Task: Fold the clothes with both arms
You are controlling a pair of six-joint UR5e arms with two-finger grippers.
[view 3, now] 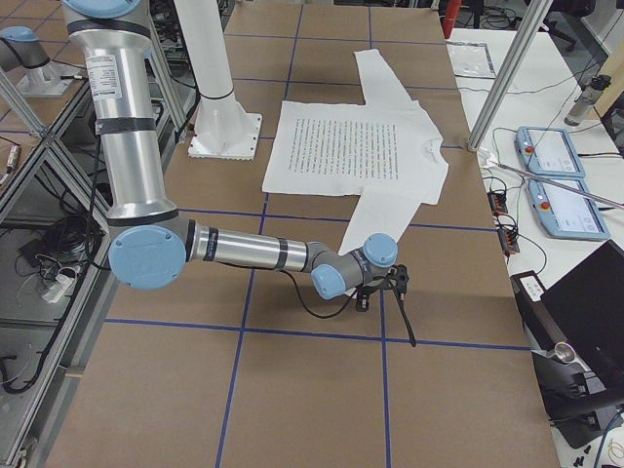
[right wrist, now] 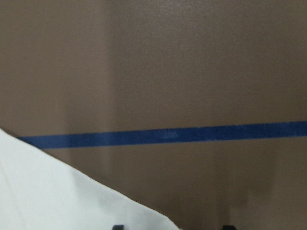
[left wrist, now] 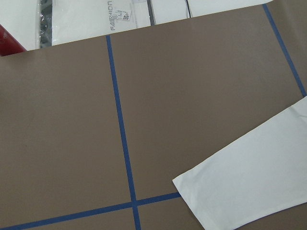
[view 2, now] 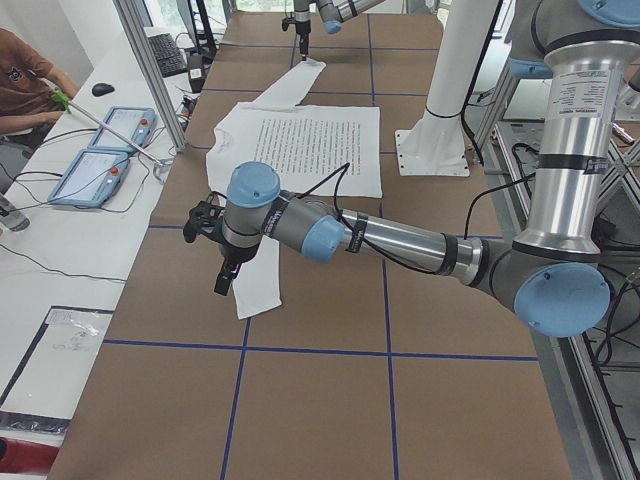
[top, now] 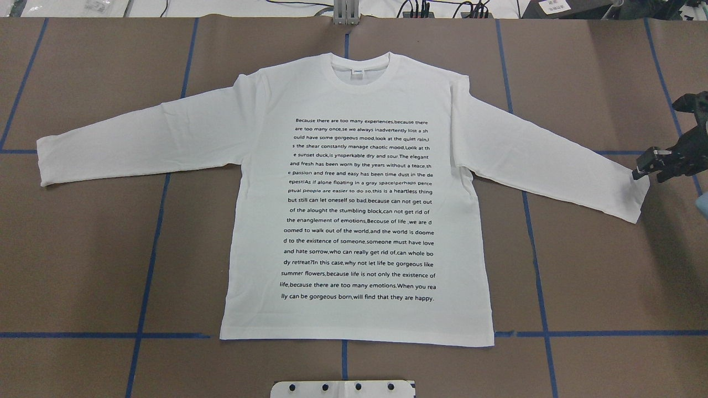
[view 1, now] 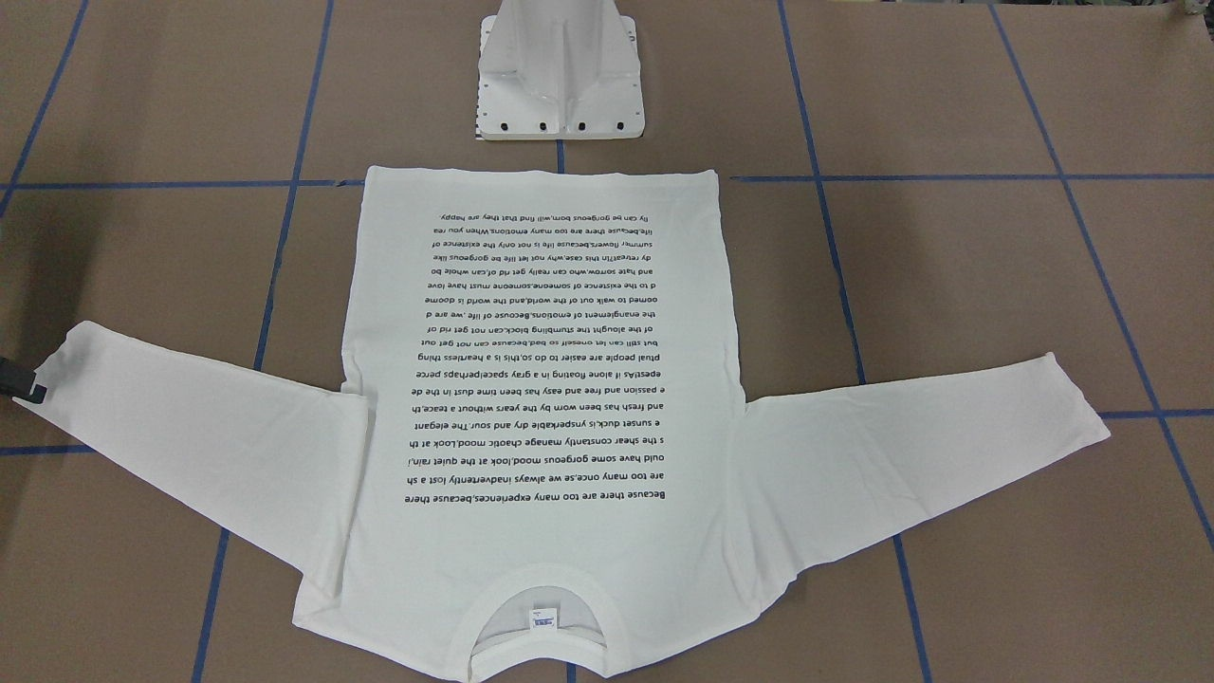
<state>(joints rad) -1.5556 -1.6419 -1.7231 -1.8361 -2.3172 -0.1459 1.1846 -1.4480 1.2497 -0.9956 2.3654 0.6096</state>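
A white shirt [top: 359, 193] lies flat, print up, on the bench [top: 110, 265], the right pincer [top: 647, 166] spread wide at the right cuff [top: 639, 202], the left pincer [view 2: 222, 280] over the left cuff [top: 47, 163] (wide open).

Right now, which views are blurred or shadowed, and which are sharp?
Right wrist view: soft and dim, the blue tape line smeared. Overhead view: sharp, print on the shirt readable, a shadow on the table near the right pincer. Left wrist view: crisp, evenly lit.
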